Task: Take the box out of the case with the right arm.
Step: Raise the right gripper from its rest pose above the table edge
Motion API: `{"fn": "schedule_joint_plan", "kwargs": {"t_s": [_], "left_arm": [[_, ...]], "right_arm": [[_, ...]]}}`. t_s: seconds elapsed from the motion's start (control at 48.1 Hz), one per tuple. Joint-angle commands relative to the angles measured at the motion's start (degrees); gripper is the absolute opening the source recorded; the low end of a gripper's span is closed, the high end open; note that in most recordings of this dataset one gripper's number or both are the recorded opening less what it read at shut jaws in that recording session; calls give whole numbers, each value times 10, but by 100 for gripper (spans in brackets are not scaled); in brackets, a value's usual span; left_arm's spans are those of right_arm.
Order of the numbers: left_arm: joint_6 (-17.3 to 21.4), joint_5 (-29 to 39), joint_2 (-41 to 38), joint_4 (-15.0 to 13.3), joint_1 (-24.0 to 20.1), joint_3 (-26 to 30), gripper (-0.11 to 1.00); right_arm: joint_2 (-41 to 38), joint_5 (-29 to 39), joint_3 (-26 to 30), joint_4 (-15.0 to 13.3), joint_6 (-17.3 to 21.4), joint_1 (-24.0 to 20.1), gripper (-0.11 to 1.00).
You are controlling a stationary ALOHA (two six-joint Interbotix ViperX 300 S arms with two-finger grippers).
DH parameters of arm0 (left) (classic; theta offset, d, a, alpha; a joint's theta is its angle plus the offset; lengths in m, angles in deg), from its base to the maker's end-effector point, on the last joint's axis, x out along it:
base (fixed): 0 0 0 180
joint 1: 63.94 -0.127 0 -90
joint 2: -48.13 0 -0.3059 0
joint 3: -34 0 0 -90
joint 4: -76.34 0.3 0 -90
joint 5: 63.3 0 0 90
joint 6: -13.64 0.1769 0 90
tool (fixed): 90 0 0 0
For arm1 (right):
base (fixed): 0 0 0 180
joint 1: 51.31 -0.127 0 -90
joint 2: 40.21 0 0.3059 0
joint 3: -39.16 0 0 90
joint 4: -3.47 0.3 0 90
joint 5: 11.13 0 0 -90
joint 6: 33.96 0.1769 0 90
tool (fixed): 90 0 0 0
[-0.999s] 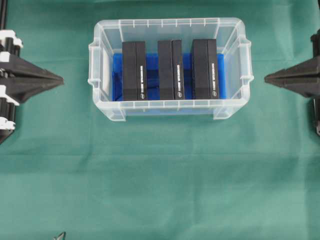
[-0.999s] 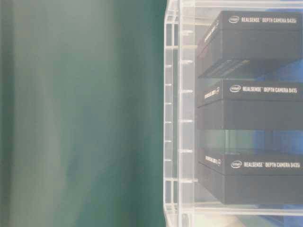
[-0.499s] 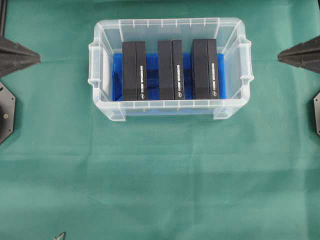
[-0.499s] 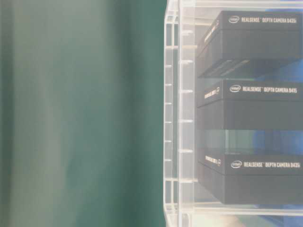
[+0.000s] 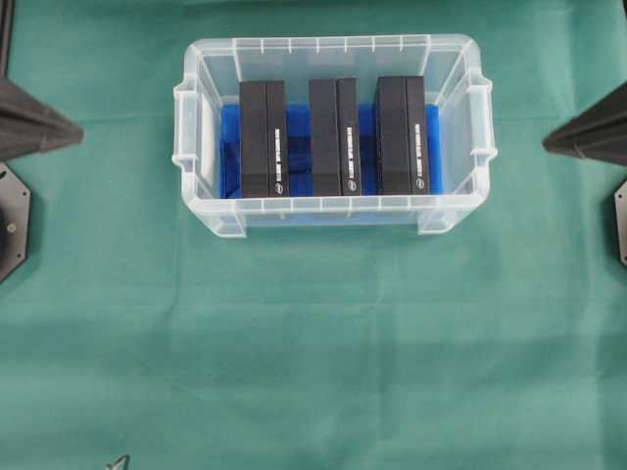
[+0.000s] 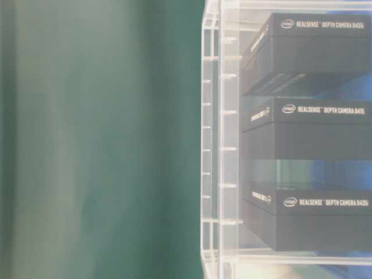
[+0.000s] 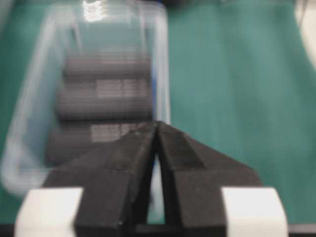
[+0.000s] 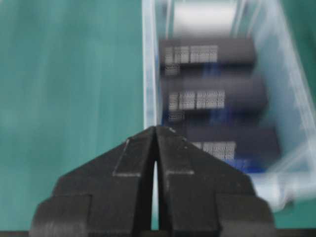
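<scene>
The right jaws [image 8: 155, 129] are being held closed, black tips pressed together with nothing between them, and are being pointed toward the case [image 5: 460, 61] from its right side, well apart from it. The left jaws [image 7: 157, 124], black with white parts behind them, are likewise being held closed and empty, and are being aimed at the case from the opposite side, also well apart from it.

The case, a clear plastic tub with a blue floor lining, is being shown from above resting on a worktop covered with green cloth [image 5: 313, 333]. Three black boxes are being kept inside it, standing side by side with gaps between them: the left box [image 5: 263, 137], the middle box [image 5: 333, 135] and the right box [image 5: 402, 134]. White lettering is being shown on each box. Both wrist views are blurred.
</scene>
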Motion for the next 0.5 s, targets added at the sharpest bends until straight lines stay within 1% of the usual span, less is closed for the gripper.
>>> {"fn": "schedule_joint_plan", "kwargs": {"t_s": [0.0,0.104,0.146,0.208,0.312,0.375,0.479], "left_arm": [[-3,97,-18,1,5,39,0],[-13,219,-46,1,15,74,0],[-18,258,-55,1,19,83,0],[-24,307,-68,1,24,92,0],[-31,356,-83,1,32,100,0],[-32,360,-89,1,33,101,0],[-32,360,-91,1,33,102,0]], "right_arm": [[-19,107,40,-2,10,2,0],[-43,220,62,-3,23,1,0],[-57,271,73,-4,29,1,0],[-71,323,83,-4,36,1,0],[-91,378,94,-5,47,1,0],[-99,393,98,-6,50,1,0],[-105,394,98,-6,54,1,0]]}}
